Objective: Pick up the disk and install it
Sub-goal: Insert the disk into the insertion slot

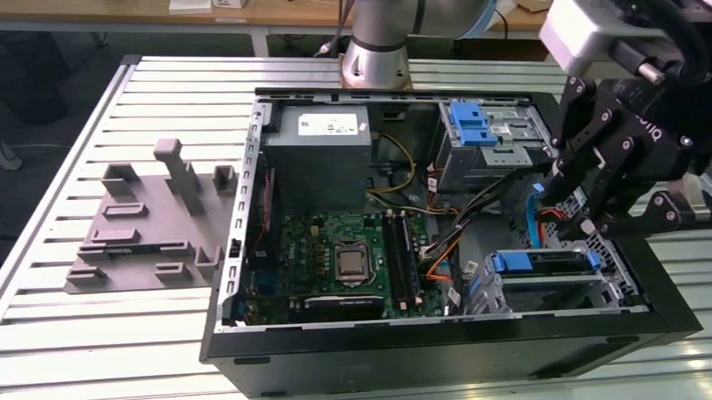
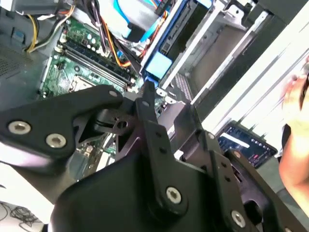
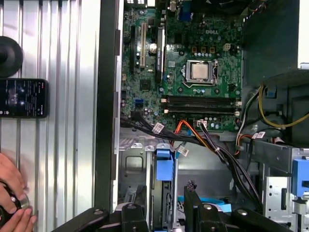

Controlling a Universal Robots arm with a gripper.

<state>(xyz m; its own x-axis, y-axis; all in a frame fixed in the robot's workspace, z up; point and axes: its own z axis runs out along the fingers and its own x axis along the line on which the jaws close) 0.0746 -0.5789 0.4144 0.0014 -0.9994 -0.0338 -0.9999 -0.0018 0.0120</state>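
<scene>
The disk (image 1: 542,262), a flat drive with blue plastic at both ends, lies in the lower metal cage (image 1: 623,279) at the front corner of the open computer case, on the exterior view's right. In the first wrist view the disk (image 3: 164,166) appears edge-on with its blue tab toward the motherboard; the second wrist view also catches the disk's blue tab (image 2: 158,65). My gripper (image 1: 584,221) hangs just above the cage, open, with its black fingers (image 3: 192,193) spread to either side of the disk and nothing held between them.
The case holds a grey power-supply box (image 1: 323,142), a green motherboard (image 1: 345,254), a second drive bay with a blue latch (image 1: 484,129) and loose cables (image 3: 212,145). A grey fixture (image 1: 145,217) sits on the table. A phone (image 3: 21,98) and a person's hand (image 3: 12,193) are beside the case.
</scene>
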